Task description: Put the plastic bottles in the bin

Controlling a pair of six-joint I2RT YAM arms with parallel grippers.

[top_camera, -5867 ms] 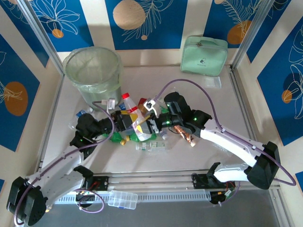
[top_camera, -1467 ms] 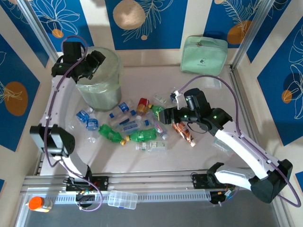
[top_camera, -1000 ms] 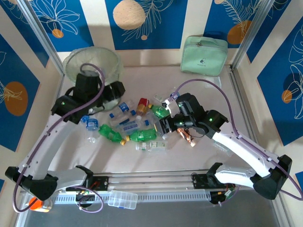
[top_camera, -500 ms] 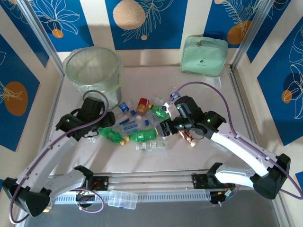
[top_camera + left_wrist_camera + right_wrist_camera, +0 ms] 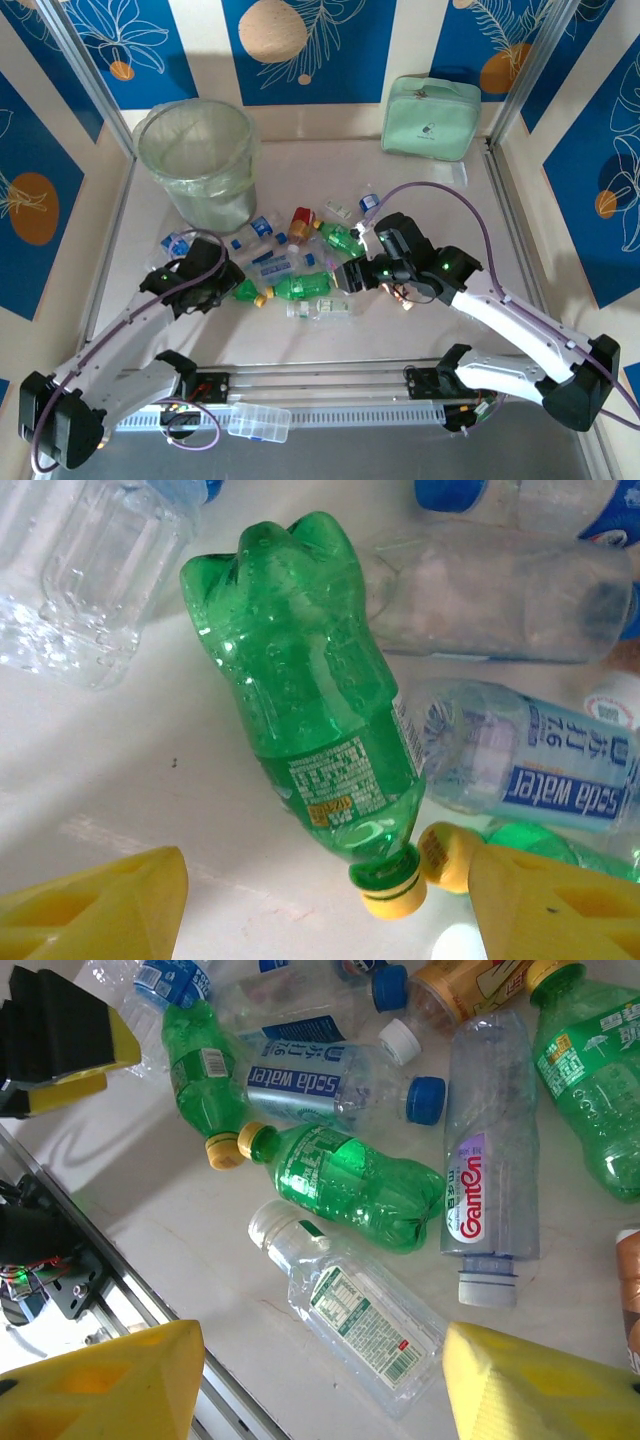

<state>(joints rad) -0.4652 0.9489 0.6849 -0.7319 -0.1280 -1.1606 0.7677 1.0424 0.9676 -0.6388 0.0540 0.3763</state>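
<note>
Several crushed plastic bottles lie in a pile mid-table, in front of the bin, a large round bucket lined with a clear bag at the back left. My left gripper hangs open low over a green bottle; the bottle's yellow cap lies between the yellow fingers, nearer the right one. My right gripper is open above a flat clear bottle with a white cap. Neither gripper holds anything.
A second green bottle, clear soda-water bottles and an orange-brown bottle crowd the pile. A mint-green pouch sits at the back right. A clear lidded box rests on the front rail.
My left arm has swung from over the bin down to the left edge of the pile. The right gripper has drifted to the right and lower over the pile.
</note>
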